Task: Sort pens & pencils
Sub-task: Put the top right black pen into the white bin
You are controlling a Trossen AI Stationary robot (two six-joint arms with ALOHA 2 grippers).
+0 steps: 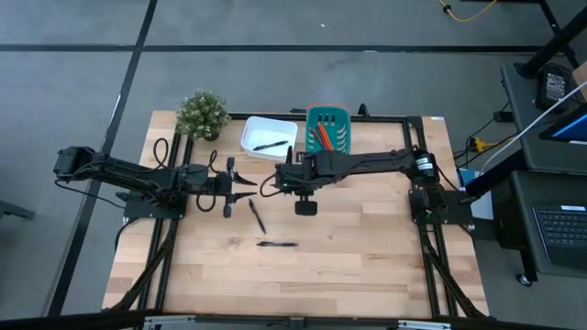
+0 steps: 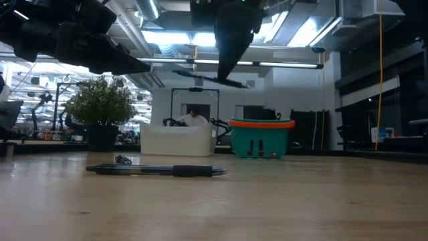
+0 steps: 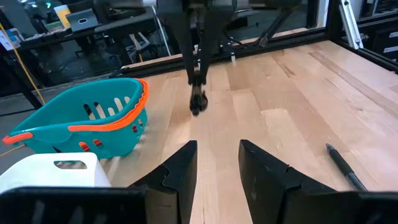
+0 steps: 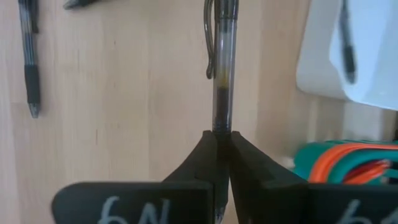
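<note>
The right gripper [image 4: 222, 140] clenched a pen [image 4: 222, 62] near the white tray [image 1: 268, 137]; light, stiff, slippery, best pinched mid-barrel. The left gripper [image 3: 217, 165] was released.

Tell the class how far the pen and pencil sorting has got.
Done: one pen lies in the white tray, and the pencils sit in the teal basket. In hand: the right gripper is shut on a pen above the table. Left: two pens on the table; the left gripper hangs open.
</note>
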